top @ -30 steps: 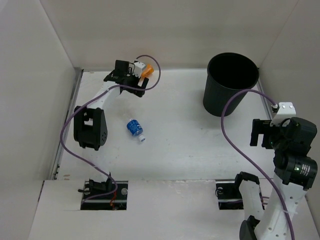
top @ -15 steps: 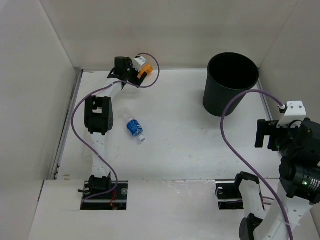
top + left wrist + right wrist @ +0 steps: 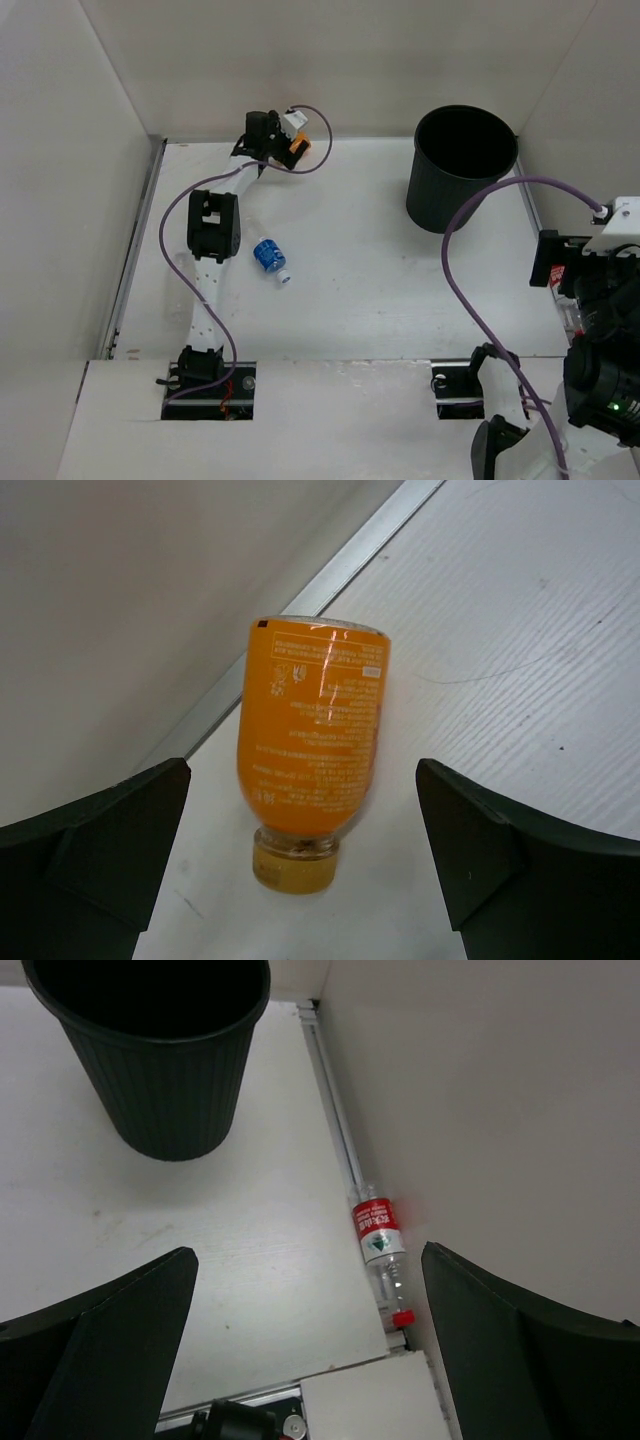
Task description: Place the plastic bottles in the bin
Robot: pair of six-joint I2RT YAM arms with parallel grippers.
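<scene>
The orange bottle [image 3: 312,730] lies on its side at the back wall, cap toward the camera, between the open fingers of my left gripper [image 3: 302,770]; they do not touch it. In the top view the orange bottle [image 3: 298,150] sits just past my left gripper [image 3: 283,142]. The blue-labelled clear bottle [image 3: 268,257] lies on the table left of centre. The black bin [image 3: 462,165] stands upright at the back right. My right gripper [image 3: 308,1252] is open and empty, high above the table. The red-labelled bottle [image 3: 378,1240] lies along the right wall. A plain clear bottle lies on the table at the left, beside my left arm.
White walls close in the table on the left, back and right. A metal rail [image 3: 335,1110] runs along the foot of the right wall. The left arm's purple cable [image 3: 318,140] loops beside the orange bottle. The bin [image 3: 160,1060] stands to the far left of the red-labelled bottle.
My left arm has swung right along the back wall and its wrist has turned over the orange bottle. My right arm has moved right and up.
</scene>
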